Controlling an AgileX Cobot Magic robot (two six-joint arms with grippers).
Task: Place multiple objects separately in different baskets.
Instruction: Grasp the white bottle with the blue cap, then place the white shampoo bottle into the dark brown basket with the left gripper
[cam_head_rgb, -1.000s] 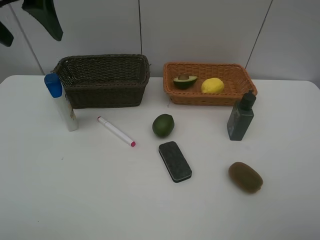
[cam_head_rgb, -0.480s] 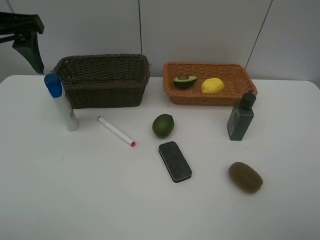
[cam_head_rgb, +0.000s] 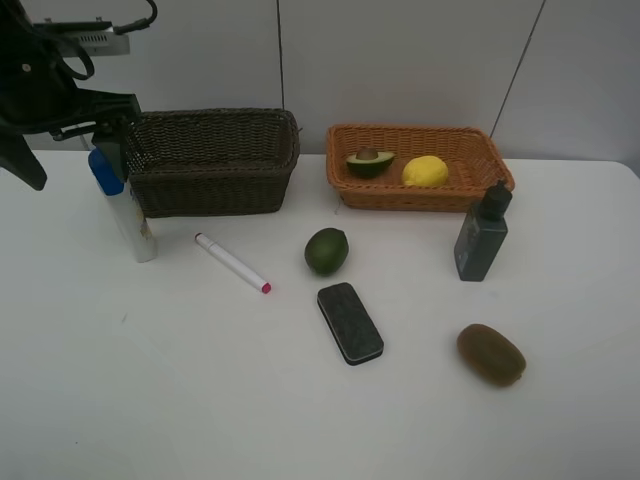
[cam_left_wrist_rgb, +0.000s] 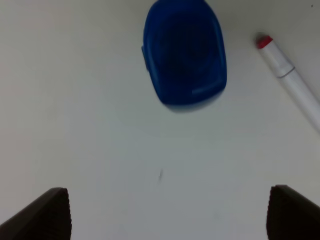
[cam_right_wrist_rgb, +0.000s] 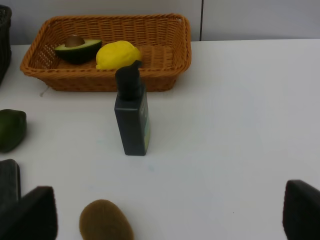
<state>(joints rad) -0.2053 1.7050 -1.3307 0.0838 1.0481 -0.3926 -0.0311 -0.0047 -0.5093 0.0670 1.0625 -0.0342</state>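
Note:
My left gripper (cam_head_rgb: 72, 160) hangs open over the upright blue-capped white bottle (cam_head_rgb: 128, 215), whose cap (cam_left_wrist_rgb: 184, 50) shows from above beyond the wide-apart fingers. The marker (cam_head_rgb: 232, 262), lime (cam_head_rgb: 326, 250), eraser (cam_head_rgb: 350, 322), kiwi (cam_head_rgb: 491, 354) and dark grey bottle (cam_head_rgb: 482, 235) sit on the table. In the orange-tan basket (cam_head_rgb: 400, 198) lie the avocado half (cam_head_rgb: 370, 162) and the lemon (cam_head_rgb: 425, 172). Nothing shows inside the dark brown basket (cam_head_rgb: 210, 185). My right gripper (cam_right_wrist_rgb: 167, 217) stands open, well short of the dark grey bottle (cam_right_wrist_rgb: 131, 117) and kiwi (cam_right_wrist_rgb: 106, 220).
The white table (cam_head_rgb: 180, 400) ends at a grey panelled wall behind both baskets. The left arm's dark body fills the upper left corner of the high view, beside the brown basket's left end.
The left arm has swung down from the upper left corner to hang over the blue-capped bottle. No object has moved.

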